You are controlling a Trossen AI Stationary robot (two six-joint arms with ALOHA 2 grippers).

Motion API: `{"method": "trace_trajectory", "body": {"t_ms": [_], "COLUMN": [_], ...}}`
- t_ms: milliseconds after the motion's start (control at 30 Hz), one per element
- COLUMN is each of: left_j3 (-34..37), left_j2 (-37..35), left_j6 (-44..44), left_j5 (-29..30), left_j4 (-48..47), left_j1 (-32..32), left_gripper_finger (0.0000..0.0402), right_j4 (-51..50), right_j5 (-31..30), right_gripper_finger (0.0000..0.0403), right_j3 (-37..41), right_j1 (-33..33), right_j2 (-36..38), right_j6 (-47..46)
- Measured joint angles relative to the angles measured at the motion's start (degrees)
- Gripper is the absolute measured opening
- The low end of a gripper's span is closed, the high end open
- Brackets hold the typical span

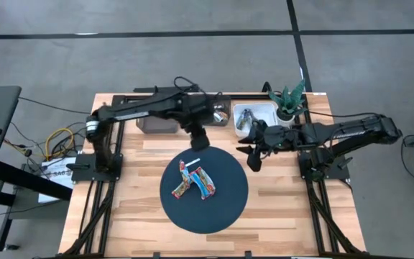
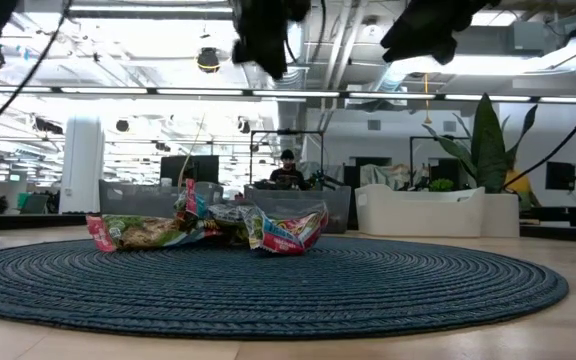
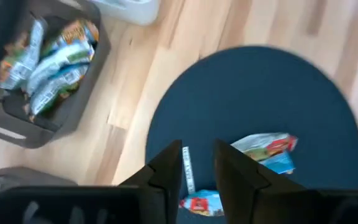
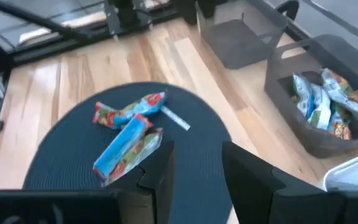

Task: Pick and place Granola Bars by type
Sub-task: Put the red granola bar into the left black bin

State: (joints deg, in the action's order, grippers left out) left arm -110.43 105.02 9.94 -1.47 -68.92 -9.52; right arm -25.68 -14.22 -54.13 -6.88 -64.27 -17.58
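Left gripper (image 3: 197, 165), fingers slightly apart and holding nothing, hangs over your mat (image 1: 228, 201) at 12 o'clock; three bars (image 1: 195, 180) wait mid-mat, several lie sorted in the bin (image 3: 73, 112), right gripper (image 4: 194, 162) open, idle.

1. A rectangular light wooden plank table (image 1: 149, 155) on a dark metal frame carried everything.
2. A round dark blue woven mat (image 1: 221, 208) lay flat on the middle of the table, toward its near edge.
3. A dark grey rectangular plastic bin (image 3: 73, 112) sat on the wood at the far side, just left of centre; it held several granola bars in green-and-white wrappers (image 3: 48, 68).
4. A second dark grey bin of the same kind (image 4: 241, 40) stood on the table beside it.
5. A white rectangular tray (image 1: 261, 111) rested on the far right part.
6. A green leafy plant in a small white pot (image 1: 290, 101) stood at the far right corner, just beside the white tray.
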Motion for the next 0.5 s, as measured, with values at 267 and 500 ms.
{"method": "trace_trajectory", "body": {"t_ms": [267,500], "left_j3": [22.55,40.24], "left_j2": [-11.52,-18.29], "left_j6": [14.04,41.40], "left_j5": [3.63,5.40], "left_j4": [10.53,21.87], "left_j1": [6.29,9.17], "left_gripper_finger": [0.0075,0.0075], "right_j4": [-1.76,-2.69], "right_j5": [-0.92,-0.92], "right_gripper_finger": [0.0124,0.0124], "right_j3": [0.00,0.00], "right_j1": [-3.30,-3.55], "right_j2": [0.00,-0.02], "right_j6": [-1.98,-3.96]}}
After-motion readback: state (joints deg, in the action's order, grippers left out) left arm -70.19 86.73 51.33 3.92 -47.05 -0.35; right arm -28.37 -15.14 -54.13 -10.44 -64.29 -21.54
